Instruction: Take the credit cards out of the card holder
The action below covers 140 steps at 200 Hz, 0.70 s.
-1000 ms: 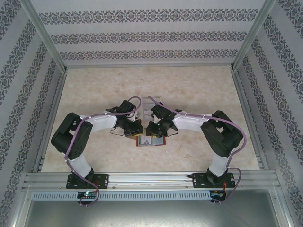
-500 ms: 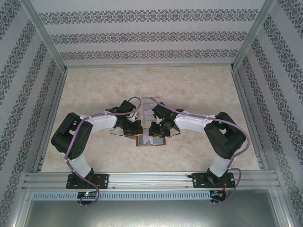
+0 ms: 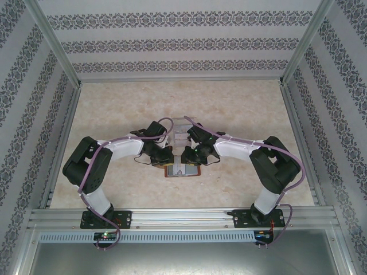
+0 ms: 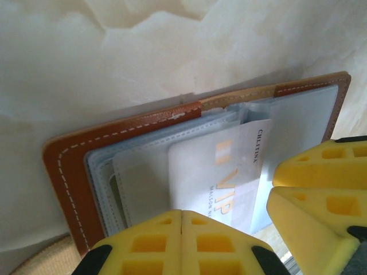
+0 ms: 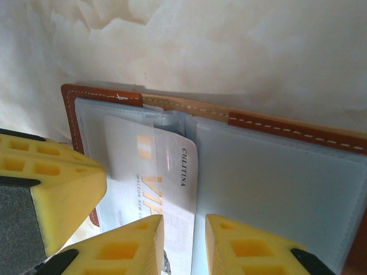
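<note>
Your card holder (image 3: 182, 171) lies open on the table (image 3: 114, 103), midway between left and right and toward the near side. Both gripper heads are down over it. Just past it, on the far side, stands a clear stand (image 3: 182, 125).

Your left gripper (image 4: 181, 222) is closed all the way. Its yellow fingers (image 4: 143, 246) are pressed flat together with nothing visible between them. The tips sit at the edge of the clear sleeves, overlapping one end of the pale credit card (image 4: 229, 172).

Your right gripper (image 5: 184, 224) has its jaws a little apart. One tip sits over the card and the other over the sleeve beside it. The card's long edge runs down through the gap (whether either tip actually presses on it cannot be told from these views). Nothing looks pinched between the jaws.

The credit card is in the holder, close to the fold. Part of it lies under a translucent sleeve, and the strip carrying the small dark lettering is bare. Orange-gold "VIP" letters show through the plastic. Brown leather with pale stitching frames the sleeves along the edges that show.
</note>
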Motion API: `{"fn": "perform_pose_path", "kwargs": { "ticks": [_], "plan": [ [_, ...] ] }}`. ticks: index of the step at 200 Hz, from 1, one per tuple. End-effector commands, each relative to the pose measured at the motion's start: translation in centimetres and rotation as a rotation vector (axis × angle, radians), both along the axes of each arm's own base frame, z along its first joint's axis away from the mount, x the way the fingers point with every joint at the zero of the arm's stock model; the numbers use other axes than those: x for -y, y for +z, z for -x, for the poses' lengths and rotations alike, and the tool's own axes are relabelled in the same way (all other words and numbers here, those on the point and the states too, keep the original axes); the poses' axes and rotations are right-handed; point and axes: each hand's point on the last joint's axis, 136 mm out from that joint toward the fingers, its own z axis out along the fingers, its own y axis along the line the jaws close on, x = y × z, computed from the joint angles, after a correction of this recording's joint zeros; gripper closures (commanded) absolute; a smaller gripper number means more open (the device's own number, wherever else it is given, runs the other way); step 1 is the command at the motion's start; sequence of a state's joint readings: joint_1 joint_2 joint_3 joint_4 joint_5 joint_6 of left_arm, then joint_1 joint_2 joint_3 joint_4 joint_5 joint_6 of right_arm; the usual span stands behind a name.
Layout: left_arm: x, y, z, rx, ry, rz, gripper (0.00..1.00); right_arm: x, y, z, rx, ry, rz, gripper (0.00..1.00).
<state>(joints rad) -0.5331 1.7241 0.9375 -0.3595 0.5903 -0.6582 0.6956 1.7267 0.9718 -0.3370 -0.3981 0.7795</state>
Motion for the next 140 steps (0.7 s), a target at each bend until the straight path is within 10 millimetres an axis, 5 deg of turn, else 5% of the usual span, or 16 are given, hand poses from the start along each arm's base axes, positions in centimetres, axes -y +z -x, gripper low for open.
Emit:
{"fn": "perform_pose_path", "kwargs": {
  "ticks": [1,72,140],
  "plan": [
    [0.2,0.0,0.5,-0.003,-0.03,-0.023,1.0,-0.2,-0.1,0.0,-0.011,0.003,-0.033,0.74],
    [-0.6,-2.4,1.5,-0.039,-0.037,-0.083,1.0,0.0,-1.3,0.3,-0.037,0.005,-0.024,0.74],
    [-0.6,-2.7,1.5,-0.044,-0.038,-0.085,1.0,-1.0,-1.2,0.3,-0.045,0.008,-0.095,0.74]
  ]
}}
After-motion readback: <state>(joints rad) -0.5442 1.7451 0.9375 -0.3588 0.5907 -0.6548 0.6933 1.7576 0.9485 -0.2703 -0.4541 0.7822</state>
